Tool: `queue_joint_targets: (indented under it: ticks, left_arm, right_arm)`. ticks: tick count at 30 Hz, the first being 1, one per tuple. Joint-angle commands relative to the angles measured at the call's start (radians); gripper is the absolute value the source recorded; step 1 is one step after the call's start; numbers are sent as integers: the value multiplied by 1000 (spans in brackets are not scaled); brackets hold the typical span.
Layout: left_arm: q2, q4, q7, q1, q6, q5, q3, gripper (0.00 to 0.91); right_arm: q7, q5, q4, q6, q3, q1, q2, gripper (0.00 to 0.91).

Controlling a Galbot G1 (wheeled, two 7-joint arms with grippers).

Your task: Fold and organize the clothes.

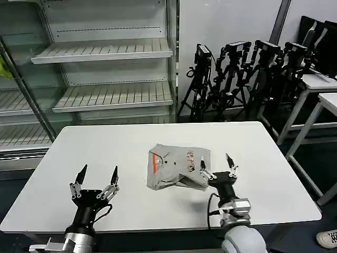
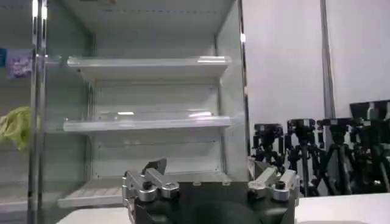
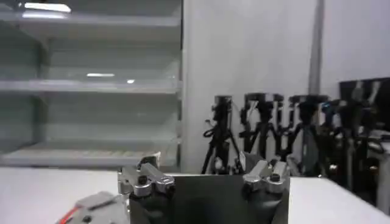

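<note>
**T-shirt folded down to a small bundle; both grippers open**

- The grey T-shirt [image 1: 178, 168] is seen near the middle of the white counter [image 1: 105, 153], a little toward 3 o'clock. It is gathered into a compact, roughly square bundle, with the orange-red neck label toward 9 o'clock and the small coloured print toward 3 o'clock.
- Folding is judged largely done. The edge at 6 o'clock looks uneven, with a flap or sleeve lying loose at the corner nearest the right gripper, so a last tuck or smoothing may be left. Whether it must be moved elsewhere cannot be told.
- The right gripper [image 1: 216, 167] is held at the bundle's 4 o'clock corner, jaws spread wide. One fingertip is seen at the cloth's edge; contact cannot be confirmed.
- The left gripper [image 1: 97, 178] is held over bare counter at about 8 o'clock, well apart from the shirt, jaws spread wide, nothing between them.
- In the right wrist view only a grey and orange sliver of the shirt [image 3: 91, 207] is made out.
- The layers inside the bundle and its underside are hidden.
</note>
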Motion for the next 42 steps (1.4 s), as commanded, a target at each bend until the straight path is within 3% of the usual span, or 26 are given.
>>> queue_joint_targets:
  ticks: [1,5,6,7,8,9,13,37,39,40,42]
  left_arm:
    - [-4,-8,1,12,0,7,22,907]
    - [-4,-5,0,16,0,4,17,907]
    - [-3,-3,0,14,0,4,16,907]
    - [-3,1,0,12,1,3,17,907]
    - [-3,3,0,10,0,3,16,907]
    - [-3,4,0,11,0,2,16,907]
    - [-5,-1,-1,17,1,3,20,907]
    - [5,11,-2,-5,14,-15,45,907]
    - [6,14,-2,-7,15,-15,49,907]
    - [6,14,-2,-9,15,-15,50,907]
    - [7,14,-2,-11,15,-18,53,907]
  right_arm:
    - [-25,0,-123,-273,-213,217,11,907]
    - [-16,-14,-204,-275,-256,262,-1,907]
    - [-10,-13,-218,-275,-258,269,0,655]
    - [-1,-6,-234,-275,-256,275,0,474]
    - [9,11,-246,-275,-253,284,1,101]
    - [21,25,-254,-274,-251,290,1,0]
    - [39,84,-243,-275,-235,275,-14,0]
    - [-3,125,-209,-267,-171,177,-116,0]
    - [6,165,-204,-209,-170,181,-105,0]
    - [10,179,-202,-127,-169,186,-94,0]
    - [28,188,-193,-49,-169,197,-78,0]
